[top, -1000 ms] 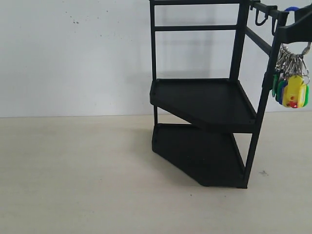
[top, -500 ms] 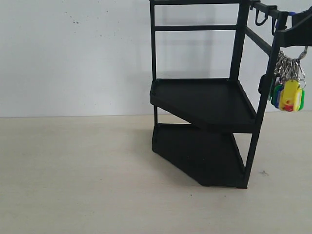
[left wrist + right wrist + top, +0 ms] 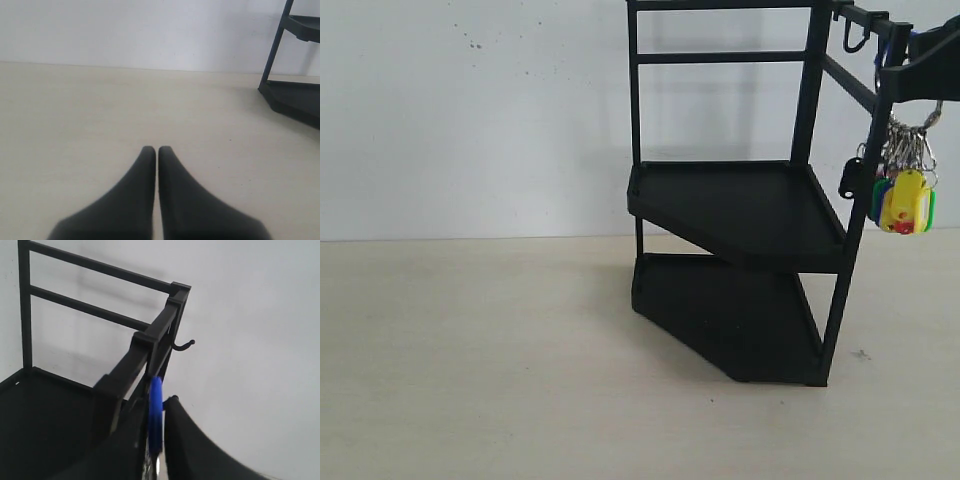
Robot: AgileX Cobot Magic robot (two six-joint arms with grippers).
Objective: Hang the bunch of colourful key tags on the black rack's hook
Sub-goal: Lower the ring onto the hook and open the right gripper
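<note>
The black rack [image 3: 740, 200] stands right of the middle on the table. At its top right corner my right gripper [image 3: 920, 65] is shut on the blue loop [image 3: 156, 415] of the colourful key tag bunch [image 3: 905, 200]. The tags hang on silver rings [image 3: 905, 145], close beside the rack's front post. One hook [image 3: 857, 42] on the top bar is bare, and it also shows as the hook [image 3: 183, 345] in the right wrist view. The loop sits against the top bar [image 3: 150, 340]; whether it is over a hook is hidden. My left gripper [image 3: 153, 150] is shut and holds nothing, low over the table.
The pale table [image 3: 470, 350] stretches left of the rack, with a white wall [image 3: 470, 120] behind. The rack's lower tray [image 3: 295, 97] lies at the far side of the left wrist view, well away from the left fingers.
My right gripper has come down and leftward with the bunch. The tags now hang lower and closer to the rack's front post. The left gripper cannot be compared.
</note>
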